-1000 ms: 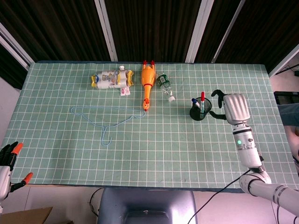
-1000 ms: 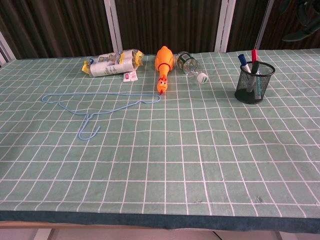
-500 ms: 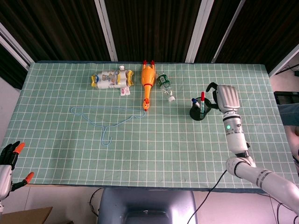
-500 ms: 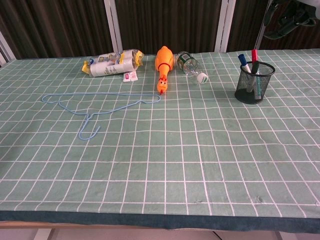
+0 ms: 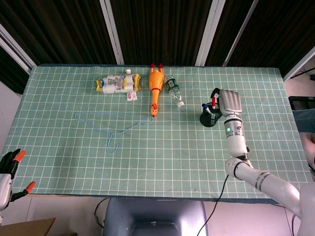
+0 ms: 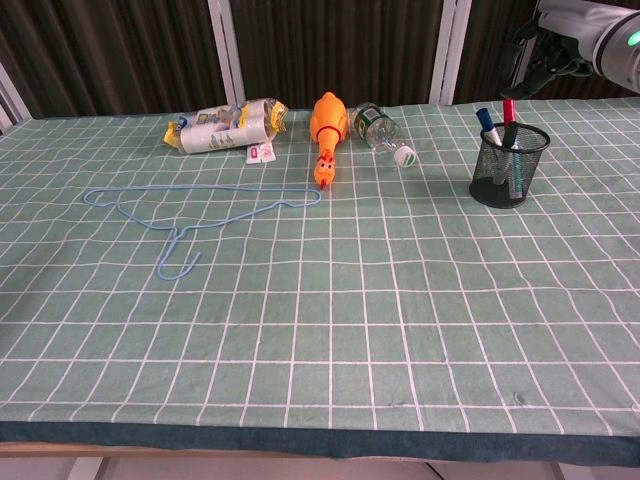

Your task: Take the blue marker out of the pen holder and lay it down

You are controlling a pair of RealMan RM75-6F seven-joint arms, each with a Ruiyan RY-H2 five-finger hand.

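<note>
Your right hand hovers just to the right of the blue-capped marker, fingers curled, holding nothing. It stands tilted in the black mesh pen holder.

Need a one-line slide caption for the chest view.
Right hand hovers above the mesh pen holder, blue marker standing inside beside a red one.

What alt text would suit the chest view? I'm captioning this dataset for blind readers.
A black mesh pen holder stands at the right of a green gridded table, holding the blue marker and a red one, with the robot's right hand above it holding nothing. Along the far edge lie a rubber chicken, a plastic bottle and a snack pack; a blue wire hanger lies left.
</note>
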